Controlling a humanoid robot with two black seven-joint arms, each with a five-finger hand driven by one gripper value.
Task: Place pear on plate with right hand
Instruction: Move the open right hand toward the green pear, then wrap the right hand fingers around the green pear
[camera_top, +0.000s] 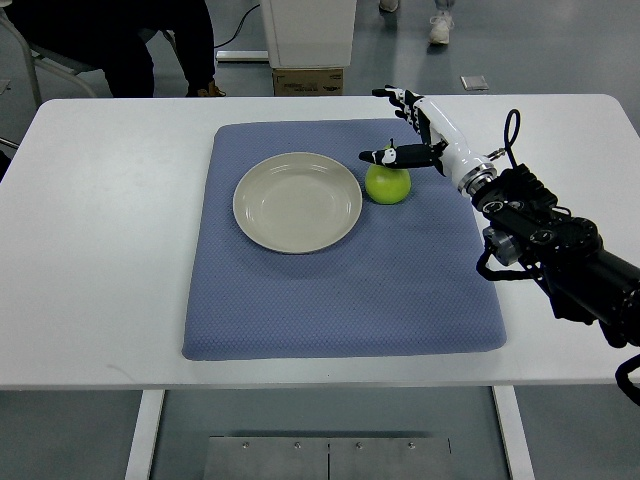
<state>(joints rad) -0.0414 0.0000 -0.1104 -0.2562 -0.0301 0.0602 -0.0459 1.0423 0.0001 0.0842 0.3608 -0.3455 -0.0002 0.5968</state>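
White worktop (100, 250), blue mat (340, 290) centred on it. Plate (297, 201) on mat, empty. Right hand (415, 135) in from 3 o'clock, fingers (385, 156) spread, thumb tip over pear top, nothing gripped. Pear (387, 184) upright on mat, touching plate rim at plate's 3 o'clock. Left arm out of view. Step: pre-grasp. Next: lower hand, close fingers round pear, lift, short shift toward 9 o'clock onto plate.

A round green pear (387, 185) sits upright just beside the empty beige round plate (297, 201), at its 3 o'clock.
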